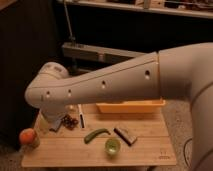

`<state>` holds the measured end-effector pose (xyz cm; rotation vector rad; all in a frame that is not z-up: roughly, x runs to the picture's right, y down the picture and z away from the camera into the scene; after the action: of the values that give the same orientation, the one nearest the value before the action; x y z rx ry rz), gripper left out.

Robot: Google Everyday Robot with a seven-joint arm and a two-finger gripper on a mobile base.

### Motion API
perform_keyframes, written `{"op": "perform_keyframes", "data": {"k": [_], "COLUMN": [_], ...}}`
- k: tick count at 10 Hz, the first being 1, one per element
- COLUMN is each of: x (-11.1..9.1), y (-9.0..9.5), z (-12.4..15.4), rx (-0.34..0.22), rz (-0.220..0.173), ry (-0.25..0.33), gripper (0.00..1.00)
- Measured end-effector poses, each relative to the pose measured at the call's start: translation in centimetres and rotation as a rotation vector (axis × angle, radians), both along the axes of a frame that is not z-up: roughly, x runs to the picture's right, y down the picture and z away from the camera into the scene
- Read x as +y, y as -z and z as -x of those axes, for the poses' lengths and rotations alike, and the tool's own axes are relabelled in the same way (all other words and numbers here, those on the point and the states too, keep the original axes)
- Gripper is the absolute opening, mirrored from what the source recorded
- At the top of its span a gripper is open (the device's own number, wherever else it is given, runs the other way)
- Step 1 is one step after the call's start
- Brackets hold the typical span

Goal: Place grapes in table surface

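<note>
Hanging under the bent arm (pixel 100 87), the gripper (pixel 54 122) seems to sit just left of the grapes (pixel 70 121), which lie on the table (pixel 150 145); its grip cannot be told. A withdrawal at this height would not sweep them off the left edge.

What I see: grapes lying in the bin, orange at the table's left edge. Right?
No. The camera view shows the grapes on the table, outside the bin; the orange is at its left edge. The gripper is hidden behind the arm.
</note>
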<state>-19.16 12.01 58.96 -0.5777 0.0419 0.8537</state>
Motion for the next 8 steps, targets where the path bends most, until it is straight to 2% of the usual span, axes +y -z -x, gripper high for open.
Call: {"op": "perform_keyframes", "data": {"k": [3, 8], "x": [-0.2, -0.1], "y": [1.7, 2.1], "z": [-1.9, -1.9], "rx": [0.017, 0.012], "rz": [-0.035, -0.033], "ry": [-0.027, -0.024], "gripper": [0.8, 0.8]}}
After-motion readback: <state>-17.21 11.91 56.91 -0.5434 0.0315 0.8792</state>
